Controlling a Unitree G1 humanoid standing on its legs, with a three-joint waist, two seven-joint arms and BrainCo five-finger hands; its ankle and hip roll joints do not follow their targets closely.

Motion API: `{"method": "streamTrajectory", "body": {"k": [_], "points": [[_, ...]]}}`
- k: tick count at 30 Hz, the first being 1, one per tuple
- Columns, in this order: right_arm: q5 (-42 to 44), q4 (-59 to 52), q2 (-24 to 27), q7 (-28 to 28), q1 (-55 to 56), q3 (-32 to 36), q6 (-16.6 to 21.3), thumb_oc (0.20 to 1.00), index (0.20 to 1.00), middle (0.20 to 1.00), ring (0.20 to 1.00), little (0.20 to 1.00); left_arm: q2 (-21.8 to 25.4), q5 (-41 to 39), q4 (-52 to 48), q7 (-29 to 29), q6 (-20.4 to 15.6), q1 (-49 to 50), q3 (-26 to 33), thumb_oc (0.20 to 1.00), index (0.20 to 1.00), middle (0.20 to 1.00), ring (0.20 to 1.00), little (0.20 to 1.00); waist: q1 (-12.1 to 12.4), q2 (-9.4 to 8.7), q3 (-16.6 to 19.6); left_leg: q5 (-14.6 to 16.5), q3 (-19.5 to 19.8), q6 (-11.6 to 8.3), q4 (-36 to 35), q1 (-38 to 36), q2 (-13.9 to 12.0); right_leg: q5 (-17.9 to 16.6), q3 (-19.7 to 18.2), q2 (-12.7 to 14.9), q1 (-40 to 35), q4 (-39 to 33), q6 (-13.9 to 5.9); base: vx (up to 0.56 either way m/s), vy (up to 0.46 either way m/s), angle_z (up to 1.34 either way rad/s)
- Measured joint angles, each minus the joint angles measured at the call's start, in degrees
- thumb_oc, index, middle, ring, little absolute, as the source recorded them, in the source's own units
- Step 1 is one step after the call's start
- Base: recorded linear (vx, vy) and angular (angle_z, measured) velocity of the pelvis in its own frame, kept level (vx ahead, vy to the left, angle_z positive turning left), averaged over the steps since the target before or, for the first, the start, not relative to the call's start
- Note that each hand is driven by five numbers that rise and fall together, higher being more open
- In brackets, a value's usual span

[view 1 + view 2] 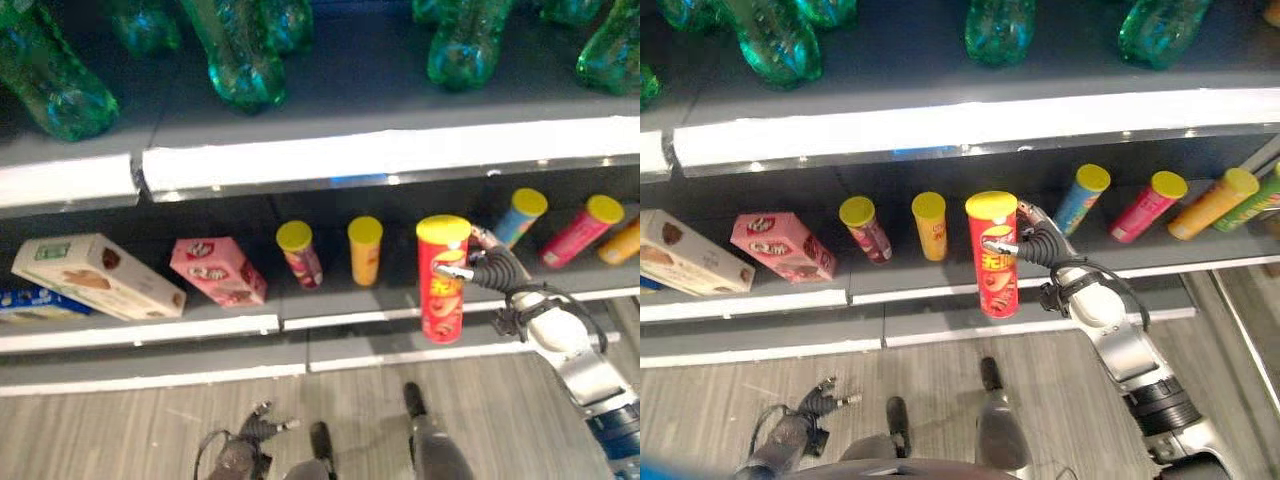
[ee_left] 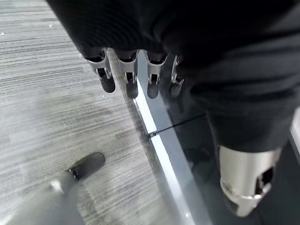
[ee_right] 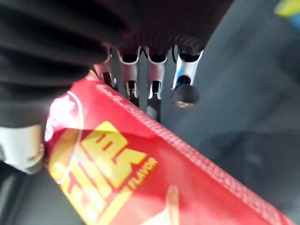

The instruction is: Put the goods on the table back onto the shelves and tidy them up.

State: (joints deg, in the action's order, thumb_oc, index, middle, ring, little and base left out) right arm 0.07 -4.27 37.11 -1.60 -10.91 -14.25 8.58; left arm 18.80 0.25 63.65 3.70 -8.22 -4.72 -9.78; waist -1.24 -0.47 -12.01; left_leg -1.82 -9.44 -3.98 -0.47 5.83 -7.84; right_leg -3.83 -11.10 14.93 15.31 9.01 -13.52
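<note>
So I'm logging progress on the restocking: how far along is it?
Done: several yellow-lidded cans and three boxes already sit on the lower shelf. In hand: the right hand grips a red can, held upright at that shelf's front edge, not yet set down. The left hand hangs open near the floor. What remains on the table can't be judged from here.

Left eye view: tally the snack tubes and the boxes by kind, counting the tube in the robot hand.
Tubes: 6, including the red tube in the right robot hand
Boxes: 3
Total: 9
</note>
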Motion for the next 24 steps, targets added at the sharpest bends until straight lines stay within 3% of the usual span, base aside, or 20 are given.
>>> {"method": "streamTrajectory", "body": {"k": [1,3,4,6,8,11,12,15,18,21,22,24], "points": [[0.01,-1.87,-0.06,-0.29,-0.45,-0.04,0.15,0.200,0.200,0.200,0.200,0.200,1.30,-0.04,0.26,0.06,0.19,0.55,0.01,1.000,1.000,1.000,1.000,1.000,0.29,-1.54,0.37,-1.06,0.65,-0.56,-1.47,-0.66,-0.15,-0.16,1.79,1.78,-4.73,-6.27,-0.31,0.09,-0.274,-0.10],[0.04,-2.70,-0.15,-0.30,-1.90,-0.04,0.99,0.200,0.200,0.200,0.200,0.200,3.45,-0.14,0.28,0.27,0.23,2.72,0.44,1.000,1.000,1.000,1.000,1.000,1.63,-4.64,1.44,-3.39,0.97,-2.59,-4.76,-2.25,0.34,-0.10,6.68,0.35,-13.42,-13.98,-0.30,0.05,-0.189,0.28],[0.04,-2.47,0.89,-0.25,-2.49,0.72,0.90,0.200,0.200,0.200,0.200,0.200,1.51,-0.36,0.15,0.53,0.74,3.04,1.53,1.000,1.000,1.000,1.000,1.000,1.26,-2.26,0.70,-4.31,2.29,-3.35,-5.14,-2.34,-1.66,0.28,8.85,-2.04,-15.05,-15.19,-0.34,0.03,-0.085,0.50],[0.14,-2.44,2.63,-0.44,-1.68,1.21,0.80,0.200,0.200,0.200,0.200,0.200,-2.94,-0.52,-0.53,0.31,0.96,4.72,-0.99,1.000,1.000,1.000,1.000,1.000,0.98,1.68,1.37,-4.27,2.93,-3.43,-5.15,-1.27,-4.94,1.07,9.70,-5.11,-14.71,-15.21,1.45,0.04,-0.068,0.30],[0.14,-2.26,4.81,-0.95,-1.11,0.98,0.27,0.200,0.200,0.200,0.200,0.200,-7.03,0.60,-0.68,-0.56,1.19,6.64,-3.27,1.000,1.000,1.000,1.000,1.000,-0.34,4.63,2.03,-4.40,4.15,-3.26,-5.11,-1.00,-6.30,1.07,10.52,-6.84,-14.57,-15.15,2.59,0.01,-0.001,-0.04],[0.17,-2.24,5.73,-1.10,-0.09,0.73,0.20,0.200,0.200,0.200,0.200,0.200,-6.44,0.66,-1.29,-0.55,0.87,6.10,-3.09,1.000,1.000,1.000,1.000,1.000,-2.64,6.21,3.08,-4.62,3.97,-3.92,-5.14,-1.33,-5.49,0.79,9.79,-6.44,-14.52,-15.03,2.55,0.03,0.027,-0.10],[0.19,-2.08,4.84,-1.13,-0.07,0.05,0.20,0.200,0.200,0.200,0.200,0.200,-6.34,0.74,-1.91,-0.52,0.77,6.07,-2.73,1.000,1.000,1.000,1.000,1.000,-3.09,5.68,3.02,-4.67,3.80,-4.67,-5.14,-1.41,-4.61,0.91,9.34,-5.48,-14.35,-15.00,2.19,-0.06,0.044,-0.07],[0.00,-1.13,3.87,-0.35,-1.79,-0.94,0.25,0.200,0.200,0.200,0.200,0.200,-5.58,0.73,-2.24,-0.23,0.56,5.84,-2.75,1.000,1.000,1.000,1.000,1.000,-2.73,5.09,2.02,-5.00,3.67,-4.49,-4.84,0.97,-2.55,0.45,8.88,-3.43,-11.70,-14.90,1.05,-0.14,0.037,0.00],[-2.65,1.00,3.40,2.47,-7.38,-2.15,0.21,0.200,0.200,0.200,0.200,0.200,-4.17,0.52,-2.96,0.40,0.49,5.25,-3.30,1.000,1.000,1.000,1.000,1.000,-2.24,6.17,-0.94,-6.46,3.65,-4.07,-4.81,5.47,-1.53,-0.57,8.43,-2.46,-7.04,-14.86,0.29,-0.12,0.030,0.00],[-7.04,1.03,3.97,6.04,-15.09,-2.04,-0.21,0.200,0.200,0.200,0.200,0.200,-3.96,0.41,-4.41,0.95,0.02,2.59,-3.46,1.000,1.000,1.000,1.000,1.000,-0.91,9.26,-7.59,-7.44,3.90,-3.29,-4.81,8.08,-0.50,-1.84,8.18,-1.54,-4.69,-14.86,-0.14,-0.04,0.007,0.07],[-7.74,1.01,3.91,6.70,-15.59,-2.11,-0.37,0.200,0.200,0.200,0.200,0.200,-3.90,0.00,-5.13,1.11,-0.02,2.96,-3.36,1.000,1.000,1.000,1.000,1.000,0.41,10.39,-8.38,-7.44,3.95,-3.30,-4.82,8.34,-0.32,-1.72,8.33,-1.34,-4.59,-14.88,-0.28,-0.06,0.007,0.13],[-10.67,0.94,4.63,8.76,-17.22,-1.82,-0.37,0.200,0.200,0.200,0.200,0.200,-3.50,-0.15,-6.87,1.73,-0.44,3.94,-3.39,1.000,1.000,1.000,1.000,1.000,0.81,10.83,-9.55,-7.48,4.67,-3.30,-4.82,9.20,0.02,-1.54,9.13,-1.12,-4.15,-14.86,-0.39,-0.04,0.009,0.15]]}}
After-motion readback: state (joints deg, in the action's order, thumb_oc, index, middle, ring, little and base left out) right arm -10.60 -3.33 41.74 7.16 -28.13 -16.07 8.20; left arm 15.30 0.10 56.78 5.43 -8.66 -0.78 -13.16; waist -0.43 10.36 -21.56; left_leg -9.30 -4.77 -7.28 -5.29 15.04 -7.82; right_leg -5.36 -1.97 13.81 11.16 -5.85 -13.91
